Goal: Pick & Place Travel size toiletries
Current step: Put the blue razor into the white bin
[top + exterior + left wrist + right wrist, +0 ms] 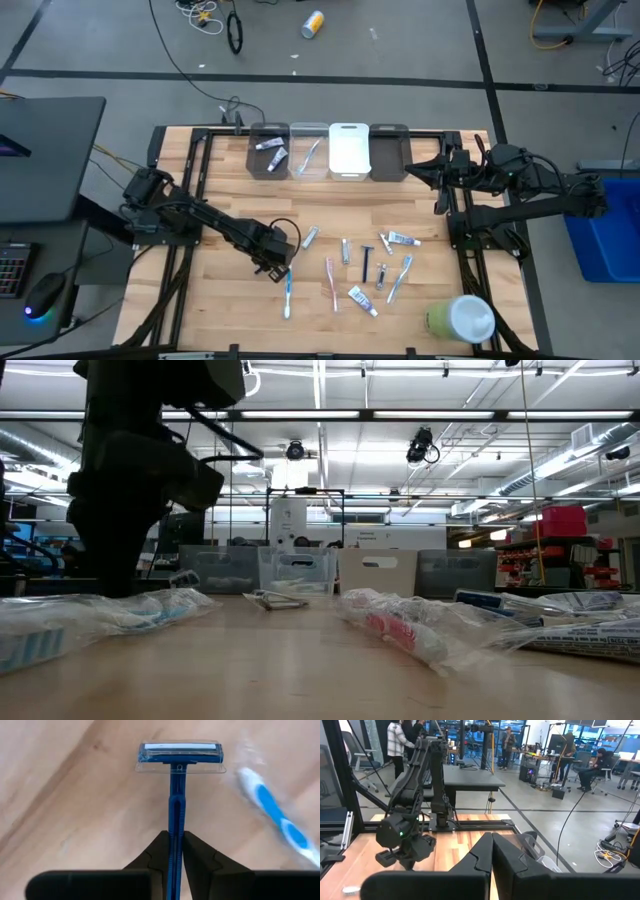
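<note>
My left gripper (277, 265) (173, 834) is over the table's near left middle, shut on a blue razor (179, 754) with a clear cap on its head. A blue-white toothbrush (288, 292) (272, 812) lies just beside it. More toiletries lie flat to the right: a pink toothbrush (332, 283), a black razor (366, 262), toothpaste tubes (400, 238) and small grey tubes (310, 236). My right gripper (412, 168) (492, 837) waits shut, in the air near the far right bins. My left gripper pinches the blue razor's handle (176, 827) between its two fingers, which lie along the handle. The capped head (179, 754) points away from the fingers. Whether the razor is clear of the table I cannot tell.
Four bins stand in a row at the far edge: grey (268, 150), clear (308, 150), white (349, 150), grey (390, 150); the two left ones hold items. A large green-and-white round container (462, 318) lies at the near right corner. Black frame rails run along both sides.
</note>
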Controlling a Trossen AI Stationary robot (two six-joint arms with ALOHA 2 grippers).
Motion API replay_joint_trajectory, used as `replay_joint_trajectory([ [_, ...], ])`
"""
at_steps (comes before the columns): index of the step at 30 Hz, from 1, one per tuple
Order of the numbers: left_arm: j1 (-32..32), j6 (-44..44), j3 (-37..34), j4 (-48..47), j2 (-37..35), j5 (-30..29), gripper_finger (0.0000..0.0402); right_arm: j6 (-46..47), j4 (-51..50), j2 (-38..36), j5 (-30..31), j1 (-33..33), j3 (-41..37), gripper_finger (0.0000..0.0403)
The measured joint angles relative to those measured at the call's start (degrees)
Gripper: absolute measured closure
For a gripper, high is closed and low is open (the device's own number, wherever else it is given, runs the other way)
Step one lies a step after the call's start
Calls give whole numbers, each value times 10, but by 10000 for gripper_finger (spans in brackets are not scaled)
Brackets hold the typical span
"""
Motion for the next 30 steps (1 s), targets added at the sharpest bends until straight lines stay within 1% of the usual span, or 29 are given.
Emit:
replay_joint_trajectory([
  [5,2,1,8,-7,-35,-15,355,0,1,0,0,0,0,392],
  [14,25,68,69,-7,-93,-97,355,0,4,0,0,0,0,392],
  [20,54,123,109,-8,-103,-121,355,0,4,0,0,0,0,392],
  [25,78,178,147,-1,-103,-154,355,0,7,0,0,0,0,392],
  [30,109,254,195,49,-103,-187,355,10,27,0,0,0,0,392],
])
